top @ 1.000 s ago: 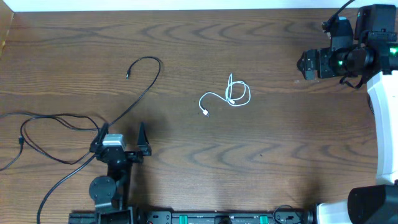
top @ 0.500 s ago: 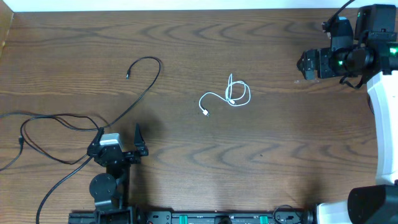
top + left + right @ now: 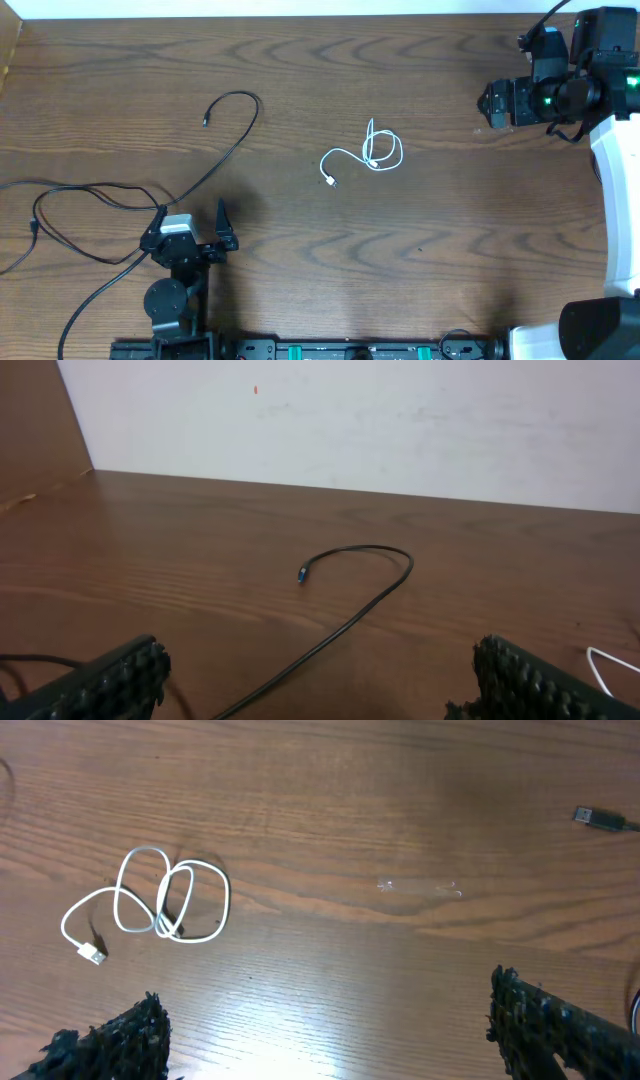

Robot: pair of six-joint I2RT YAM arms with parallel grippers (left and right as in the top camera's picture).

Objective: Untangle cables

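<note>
A short white cable [image 3: 368, 152] lies coiled in loose loops at the table's middle, its plug [image 3: 92, 956] toward the near left in the right wrist view. A long black cable [image 3: 232, 145] curves from its small plug [image 3: 301, 573] down past my left gripper [image 3: 190, 212]. It joins more black cable loops [image 3: 70, 205] at the left edge. My left gripper [image 3: 320, 695] stands wide open, and the black cable [image 3: 345, 625] runs on the table below it, ungripped. My right gripper [image 3: 484, 104] hovers open at the far right, well away from the white cable [image 3: 165, 905].
Another black plug [image 3: 595, 817] lies at the top right of the right wrist view. The right arm's white body [image 3: 618, 170] fills the right edge. A base rail [image 3: 320, 350] runs along the front edge. A pale wall [image 3: 400, 420] backs the table.
My left gripper has drawn back slightly toward the front edge, still open. The cables and the right arm have not moved.
</note>
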